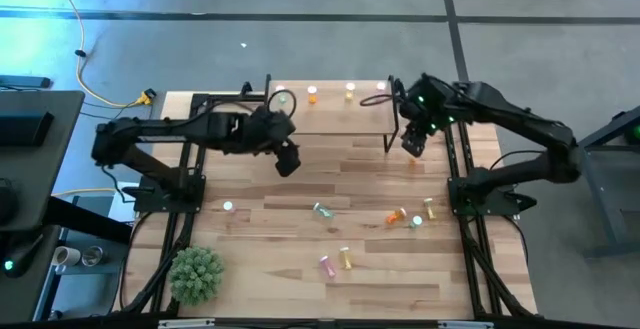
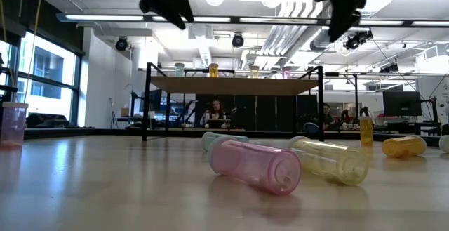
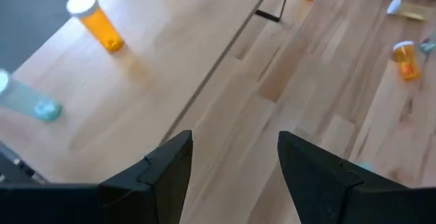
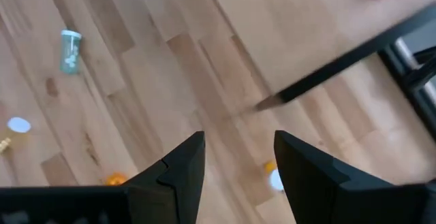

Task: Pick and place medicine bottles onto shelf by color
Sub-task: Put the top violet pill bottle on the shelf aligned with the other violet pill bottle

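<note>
My right gripper is hanging open, right of center; I should aim straight down over the orange bottle.

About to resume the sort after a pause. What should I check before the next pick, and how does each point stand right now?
1. Left end effector empty and open: ok, nothing between its fingers.
2. Right end effector empty and open: ok.
3. Shelf has free room: ok, four bottles stand along its back edge, front bare.
4. Loose bottles in sight: ok, pink bottle and yellow bottle lie side by side.
5. Those two far enough apart for a clean grasp: cannot tell.
6. Plant clear of the bottles: ok.
</note>
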Robot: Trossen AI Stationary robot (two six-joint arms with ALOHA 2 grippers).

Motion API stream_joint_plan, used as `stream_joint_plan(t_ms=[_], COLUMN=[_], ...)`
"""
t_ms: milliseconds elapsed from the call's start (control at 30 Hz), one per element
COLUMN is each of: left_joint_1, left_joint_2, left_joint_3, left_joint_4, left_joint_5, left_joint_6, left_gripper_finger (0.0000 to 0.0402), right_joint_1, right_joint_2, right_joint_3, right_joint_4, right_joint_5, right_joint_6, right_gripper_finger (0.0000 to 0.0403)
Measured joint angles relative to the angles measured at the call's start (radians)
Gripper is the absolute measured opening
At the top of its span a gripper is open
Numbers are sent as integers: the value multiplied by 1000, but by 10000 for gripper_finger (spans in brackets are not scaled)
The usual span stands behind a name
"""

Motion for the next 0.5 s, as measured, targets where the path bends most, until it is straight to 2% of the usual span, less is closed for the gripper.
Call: stream_joint_plan(t_ms=[200,300,500], left_joint_1=[-74,-109,-202], left_joint_2=[-55,-75,-83], left_joint_3=[-143,-209,-323], left_joint_4=[82,110,224], left_joint_5=[-80,-89,-149], left_joint_6=[-94,-157,-258], left_gripper_finger=[204,203,202], right_joint_1=[77,124,253], right_joint_2=[-114,-155,-215], right_joint_3=[-122,-168,-266], right_joint_4=[53,73,106], right_joint_5=[42,67,138], right_joint_6=[107,154,312], right_gripper_finger=[168,168,168])
